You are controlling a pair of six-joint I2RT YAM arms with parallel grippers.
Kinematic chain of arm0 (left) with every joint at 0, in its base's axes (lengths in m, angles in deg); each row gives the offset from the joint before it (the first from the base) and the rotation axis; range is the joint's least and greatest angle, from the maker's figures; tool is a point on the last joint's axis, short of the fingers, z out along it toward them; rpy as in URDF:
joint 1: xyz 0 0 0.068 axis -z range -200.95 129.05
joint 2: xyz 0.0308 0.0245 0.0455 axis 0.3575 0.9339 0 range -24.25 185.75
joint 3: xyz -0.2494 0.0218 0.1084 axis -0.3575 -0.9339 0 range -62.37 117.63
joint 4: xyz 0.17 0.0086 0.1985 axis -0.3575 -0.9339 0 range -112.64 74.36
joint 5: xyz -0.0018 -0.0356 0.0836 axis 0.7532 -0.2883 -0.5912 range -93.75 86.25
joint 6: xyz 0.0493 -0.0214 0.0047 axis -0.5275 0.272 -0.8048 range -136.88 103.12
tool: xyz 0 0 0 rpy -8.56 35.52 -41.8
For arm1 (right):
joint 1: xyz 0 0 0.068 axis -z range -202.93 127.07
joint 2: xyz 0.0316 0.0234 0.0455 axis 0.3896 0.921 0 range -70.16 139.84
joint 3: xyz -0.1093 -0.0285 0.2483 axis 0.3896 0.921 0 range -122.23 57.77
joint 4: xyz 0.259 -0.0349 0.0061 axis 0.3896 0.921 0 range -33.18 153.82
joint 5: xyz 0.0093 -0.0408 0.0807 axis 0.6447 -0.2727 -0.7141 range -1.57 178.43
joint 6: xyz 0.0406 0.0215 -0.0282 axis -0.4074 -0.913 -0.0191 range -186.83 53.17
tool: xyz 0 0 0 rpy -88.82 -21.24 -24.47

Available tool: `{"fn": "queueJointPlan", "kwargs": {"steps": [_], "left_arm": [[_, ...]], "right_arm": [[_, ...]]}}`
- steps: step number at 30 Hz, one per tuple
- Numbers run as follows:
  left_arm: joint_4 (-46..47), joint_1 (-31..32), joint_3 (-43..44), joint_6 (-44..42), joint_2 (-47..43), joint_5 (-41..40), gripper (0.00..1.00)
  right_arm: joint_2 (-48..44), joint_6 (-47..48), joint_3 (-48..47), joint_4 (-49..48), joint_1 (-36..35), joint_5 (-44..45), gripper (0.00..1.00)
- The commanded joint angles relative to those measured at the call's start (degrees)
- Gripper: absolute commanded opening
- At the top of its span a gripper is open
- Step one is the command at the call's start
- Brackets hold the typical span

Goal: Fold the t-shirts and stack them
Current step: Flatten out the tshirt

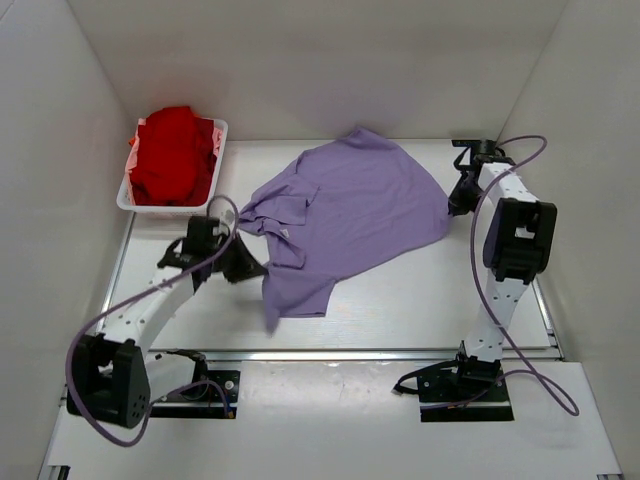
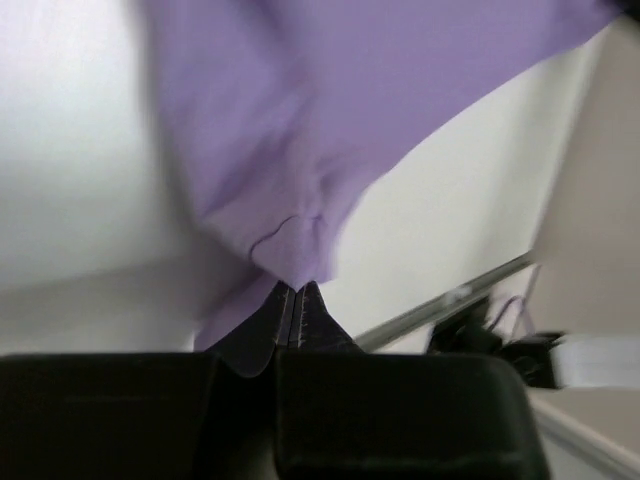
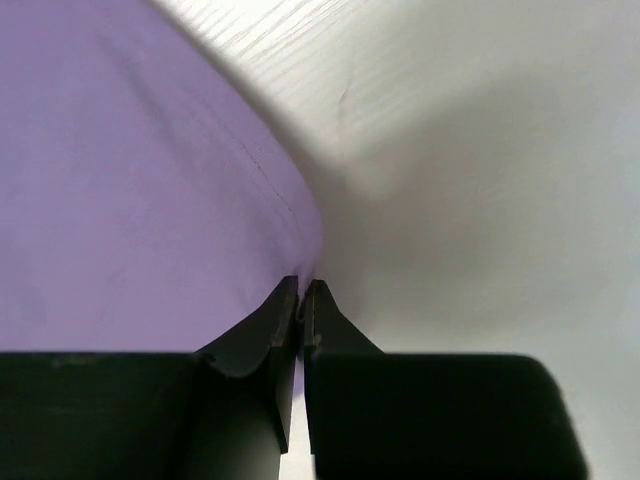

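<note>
Folding looks barely begun: the lavender t-shirt [image 1: 345,215] lies rumpled on the worktop [image 1: 420,300], the left end effector [image 1: 255,268] and right end effector [image 1: 456,204] each clamped on its edge. The red t-shirt [image 1: 172,155] sits bunched in the white tray [image 1: 128,195]; nothing is stacked.

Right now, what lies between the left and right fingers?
The lavender t-shirt spans the whole stretch, pinched at both ends; the top external view shows it.

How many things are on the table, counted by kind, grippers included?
T-shirts: 2 (lavender-purple cloth t-shirt, bright red cloth t-shirt)
Trays: 1 (white plastic tray)
Grippers: 2 (left gripper, right gripper)
Total: 5
</note>
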Motion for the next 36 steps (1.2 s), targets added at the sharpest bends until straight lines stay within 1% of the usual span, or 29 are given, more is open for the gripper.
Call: {"fn": "queueJointPlan", "kwargs": {"steps": [1,3,6,9,11,13,15,17,19,23,27,29,31,34,36], "left_arm": [[3.9,-1.6,17.1,-0.9,3.9,1.9,0.0],[4.1,-3.6,27.5,1.5,4.7,-0.9,0.0],[6.0,-8.9,35.8,6.3,4.0,-4.2,0.0],[4.9,-12.0,43.3,8.7,4.0,-5.7,0.0],[3.4,-12.2,48.5,8.1,4.6,-6.4,0.0],[2.3,-12.3,52.9,7.6,4.3,-7.5,0.0],[2.5,-12.1,54.2,7.9,1.7,-10.5,0.0],[1.9,-12.3,57.0,7.8,0.3,-14.0,0.0],[0.5,-11.0,60.6,6.9,0.9,-15.1,0.0],[-1.0,-10.4,65.8,6.8,4.2,-14.9,0.0],[1.8,-11.7,62.7,8.2,7.0,-12.5,0.0],[4.8,-12.2,59.9,9.2,8.6,-10.1,0.0],[6.9,-12.4,59.1,9.9,11.0,-9.2,0.0],[7.5,-12.3,62.4,9.2,19.0,-6.8,0.0],[6.8,-12.3,67.6,9.2,23.7,-5.0,0.0]], "right_arm": [[-17.6,-0.2,0.0,-1.1,-0.2,-3.7,0.0],[-23.1,-1.0,-0.1,-1.2,0.4,-5.7,0.0],[-31.8,-1.3,-2.1,-0.4,2.2,-8.5,0.01],[-40.2,-2.4,-4.2,-0.2,4.5,-10.9,0.0],[-45.0,-2.9,-7.2,-0.4,6.1,-12.4,0.0],[-47.4,-3.1,-10.4,1.0,8.0,-13.8,0.0],[-49.3,-3.7,-12.8,1.8,10.2,-14.6,0.0],[-51.1,-3.1,-15.4,3.1,10.4,-13.8,0.0],[-52.1,-2.4,-18.1,3.2,8.2,-11.2,0.0],[-49.7,-2.5,-20.5,2.8,8.3,-13.8,0.0],[-45.5,-4.2,-18.6,0.1,9.3,-19.7,0.0],[-43.1,-4.4,-18.0,-1.1,8.8,-20.2,0.0],[-40.5,-3.9,-18.6,-1.8,7.9,-20.2,0.0],[-33.7,-4.1,-21.2,-2.6,7.3,-21.4,0.0],[-30.0,-4.1,-23.5,-2.5,5.9,-20.8,0.0]]}}
